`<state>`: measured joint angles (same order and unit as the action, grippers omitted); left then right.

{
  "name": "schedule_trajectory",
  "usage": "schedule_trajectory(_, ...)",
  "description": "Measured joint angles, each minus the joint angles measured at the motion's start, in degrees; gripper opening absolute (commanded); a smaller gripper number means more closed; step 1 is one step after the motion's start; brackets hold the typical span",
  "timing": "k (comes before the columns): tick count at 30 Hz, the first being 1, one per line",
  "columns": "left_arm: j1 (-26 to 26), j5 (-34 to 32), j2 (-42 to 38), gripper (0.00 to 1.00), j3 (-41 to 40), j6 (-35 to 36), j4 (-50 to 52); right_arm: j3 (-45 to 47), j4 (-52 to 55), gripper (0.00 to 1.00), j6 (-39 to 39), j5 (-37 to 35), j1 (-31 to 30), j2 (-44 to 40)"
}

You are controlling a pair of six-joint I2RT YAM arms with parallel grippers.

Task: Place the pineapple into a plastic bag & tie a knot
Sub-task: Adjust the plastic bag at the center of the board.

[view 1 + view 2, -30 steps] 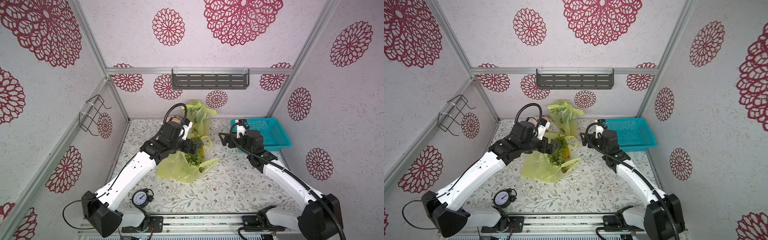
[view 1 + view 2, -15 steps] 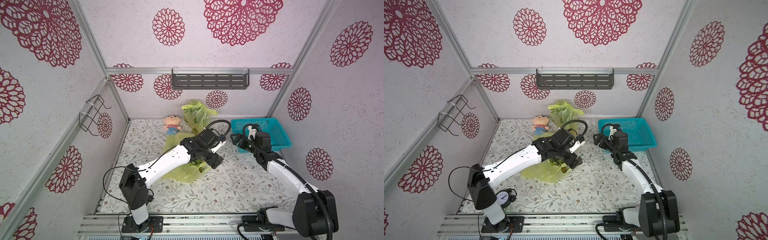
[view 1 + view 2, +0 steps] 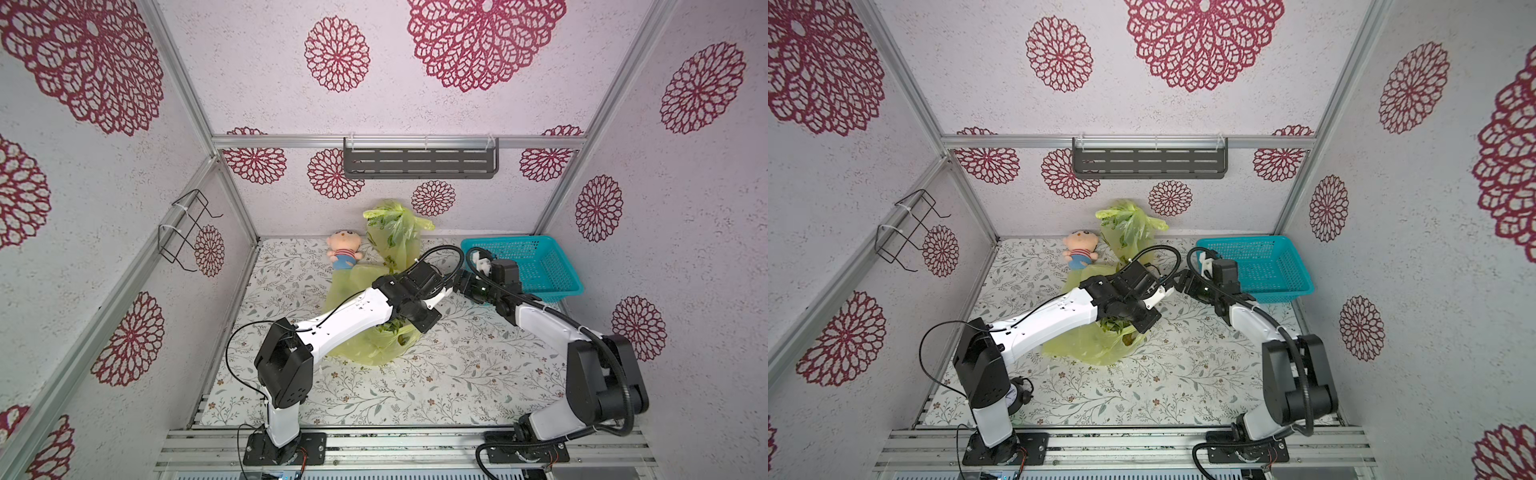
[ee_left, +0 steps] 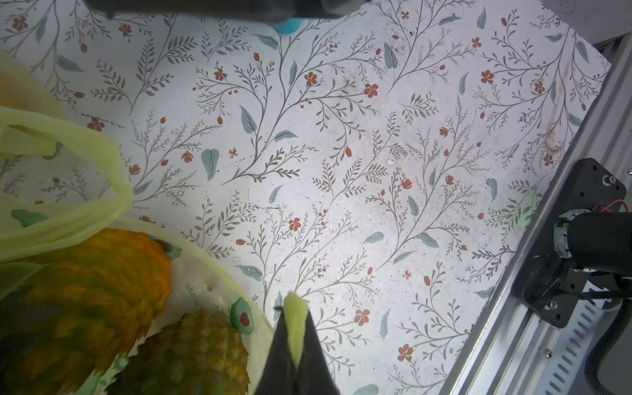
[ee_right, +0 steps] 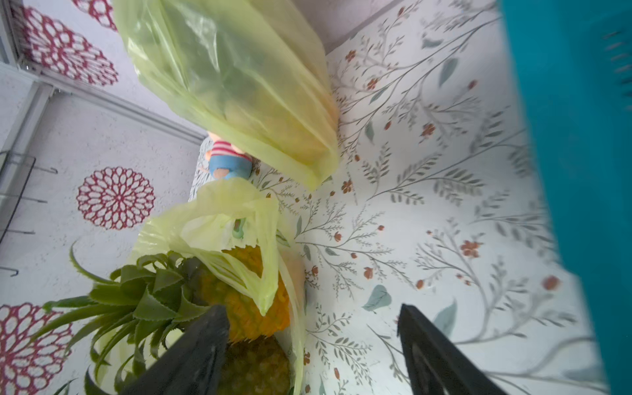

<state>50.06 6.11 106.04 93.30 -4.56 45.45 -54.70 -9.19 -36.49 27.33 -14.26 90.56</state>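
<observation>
The left gripper [image 4: 295, 313] is clenched on a thin strip of the bag [image 4: 68, 212] (probably a handle, but the view cuts it off). The right gripper [image 5: 312, 307] is released, its jaws wide apart with nothing between them. In both top views it is just beside the left one. The pineapple [image 5: 246, 307] lies inside the bag in the middle of the table [image 3: 457, 374], with its leaves outside the mouth. A second bag [image 3: 395, 245] and a doll [image 3: 343, 251] are at the back wall. A basket [image 3: 557, 291] is near the right arm.
</observation>
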Motion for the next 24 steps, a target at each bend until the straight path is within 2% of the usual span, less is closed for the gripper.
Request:
schedule_trajectory(6,-0.9,-0.07,-3.78,0.0,-3.43,-0.63,-1.46,-6.75,-3.04,0.71,-2.67,2.97,-5.62,10.95)
schedule_trajectory(11,-1.09,-0.24,-5.33,0.0,-4.66,-1.36,-2.56,-8.94,-6.01,0.57,-5.66,4.13,-7.34,16.09)
schedule_trajectory(13,-1.2,-0.24,-5.49,0.0,-5.2,-1.49,-3.02,-8.83,-6.97,0.38,-7.37,4.46,-7.45,17.22)
schedule_trajectory(16,-1.44,-0.48,-5.84,0.0,-6.01,-1.51,-3.26,-8.04,-9.01,0.03,-9.11,4.79,-7.45,17.53)
schedule_trajectory(17,-1.53,-0.59,-6.08,0.0,-6.27,-1.51,-3.21,-7.89,-9.53,0.0,-9.79,4.83,-7.43,17.44)
schedule_trajectory(20,-1.9,-0.9,-7.89,0.0,-7.3,-1.49,-3.19,-6.97,-10.69,0.0,-11.17,4.33,-7.43,16.15)
schedule_trajectory(24,-2.95,-0.61,-13.66,0.0,-10.19,-1.25,-3.17,-6.25,-9.9,0.0,-11.67,3.15,-7.15,9.81)
